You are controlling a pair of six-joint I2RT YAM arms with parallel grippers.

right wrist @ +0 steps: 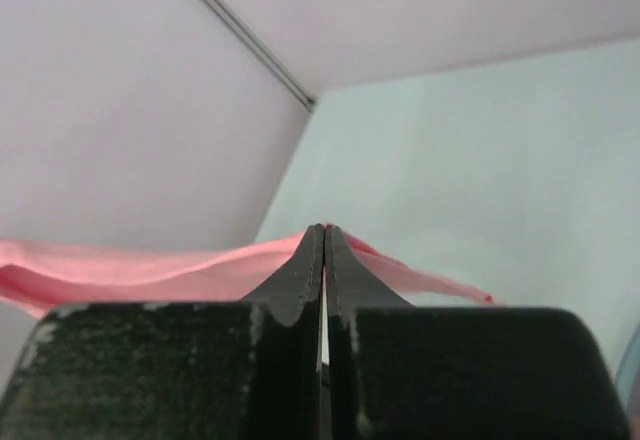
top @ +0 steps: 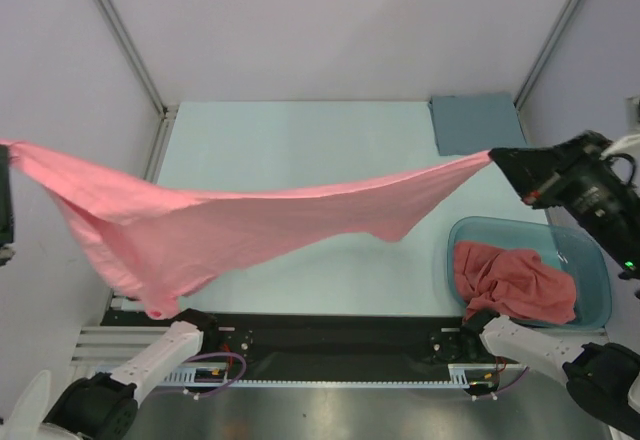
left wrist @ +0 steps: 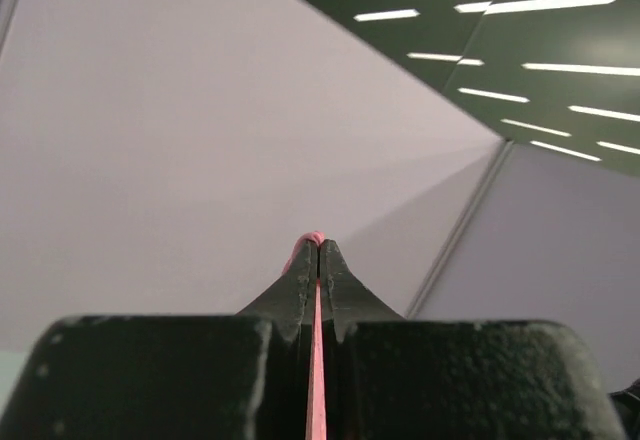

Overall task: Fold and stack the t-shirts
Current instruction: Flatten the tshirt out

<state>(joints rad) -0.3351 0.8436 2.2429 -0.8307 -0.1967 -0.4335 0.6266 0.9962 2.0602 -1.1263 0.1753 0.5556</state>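
Salmon-pink t-shirt (top: 250, 222) hangs stretched above the bench (top: 300, 140), one edge clenched in the left fingers (left wrist: 305, 280) past the bench's left side, the opposite edge clenched in the right fingers (right wrist: 310, 260) over its right side, near the tub (top: 597, 260).

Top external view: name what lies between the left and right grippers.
One salmon-pink t-shirt, pulled out in mid-air, spans the whole gap from the left gripper to the right gripper, sagging over the table. The top external view shows it.
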